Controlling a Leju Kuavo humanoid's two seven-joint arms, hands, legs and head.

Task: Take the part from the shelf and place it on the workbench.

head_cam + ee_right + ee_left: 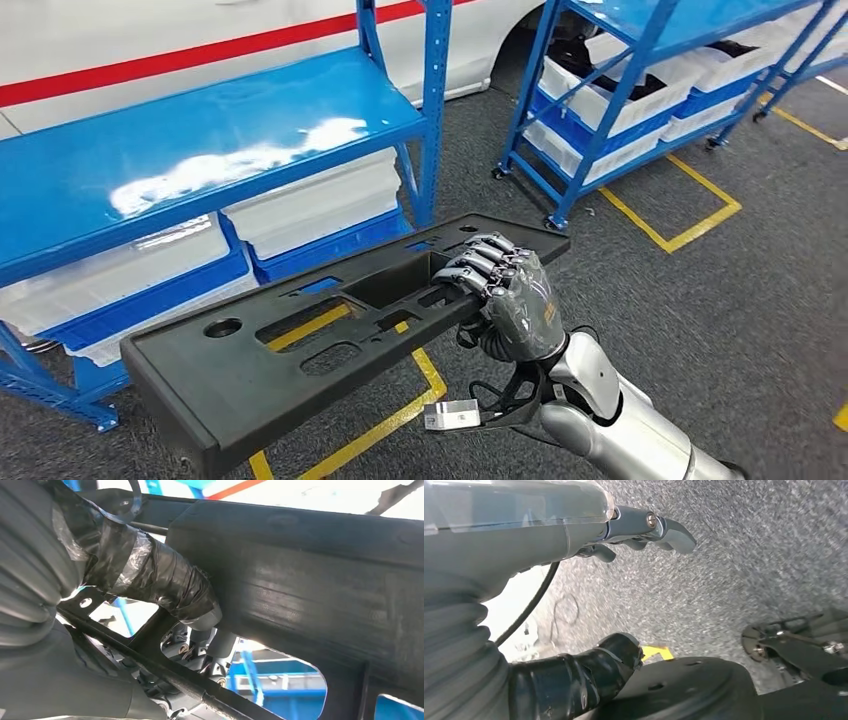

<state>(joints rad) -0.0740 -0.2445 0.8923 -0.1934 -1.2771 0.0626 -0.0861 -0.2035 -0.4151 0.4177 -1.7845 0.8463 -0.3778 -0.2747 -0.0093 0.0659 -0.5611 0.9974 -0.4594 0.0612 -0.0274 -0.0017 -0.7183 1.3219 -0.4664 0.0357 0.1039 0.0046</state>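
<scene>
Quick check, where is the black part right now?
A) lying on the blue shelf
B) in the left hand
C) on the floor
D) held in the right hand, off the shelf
D: the right hand grips the black part, which is clear of the blue shelf.

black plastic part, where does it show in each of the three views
Head view: the black plastic part lies long across the lower middle, held by the right robot hand, in front of the blue shelf.
Left wrist view: cannot tell; dark shapes low in the picture may be the robot's own body.
Right wrist view: the part fills the upper right, the hand's taped thumb pressed against it.
Shared landmark: the part's cut-out openings, blue shelf showing through.
</scene>
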